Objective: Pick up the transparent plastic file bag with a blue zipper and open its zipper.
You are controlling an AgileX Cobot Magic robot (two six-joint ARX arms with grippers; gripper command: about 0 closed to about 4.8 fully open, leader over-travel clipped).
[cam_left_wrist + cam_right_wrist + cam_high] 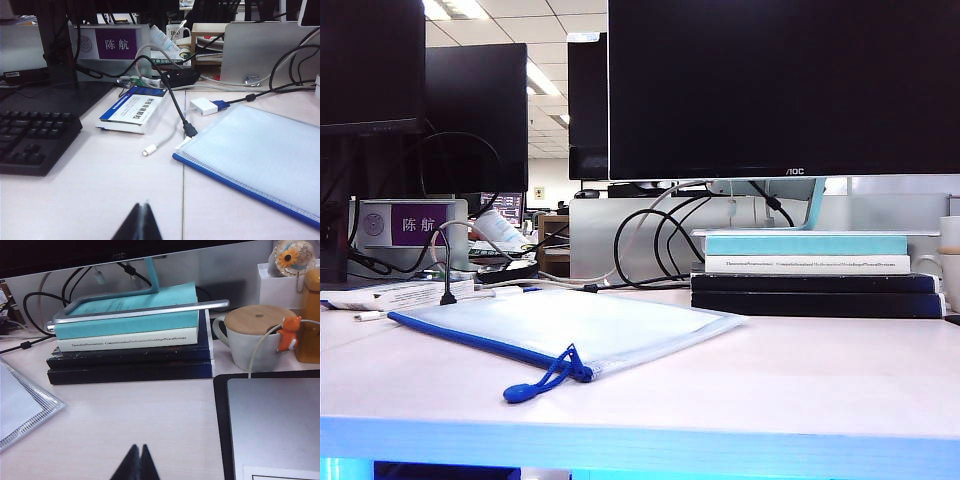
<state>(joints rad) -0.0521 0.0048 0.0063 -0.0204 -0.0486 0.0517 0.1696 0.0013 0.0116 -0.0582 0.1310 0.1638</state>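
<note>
- On the pale desk, the transparent plastic file bag lies flat, just beside the stack of books on the side away from the mug; nothing touches it but a cable end at its back edge.
- Left gripper: fingertips pressed together, clenched on nothing, low over bare desk, near the bag's blue edge but apart from it.
- Right gripper: jaws also closed tight, empty, hovering in front of the book stack; only a bag corner shows in its wrist view, well apart from the tips.
- Neither gripper shows in the exterior view.
- Bag: rectangular, thin, translucent whitish plastic with fine grid texture, slightly glossy.
- Zipper: blue strip along the bag's long edge farthest from the books' backdrop, i.e. the edge nearest the desk front; it ends in a blue cord loop pull lying on the desk, off the bag's corner.
- Book stack: teal cover on top, cream spine with small print under it, two dark volumes below; a metal monitor foot rests on top.
- Beside the books: ceramic mug with round wooden lid, small orange fox figure clipped on its rim.
- Past the bag from the books: blue-white cardboard box, black keyboard, white and black cables.
</note>
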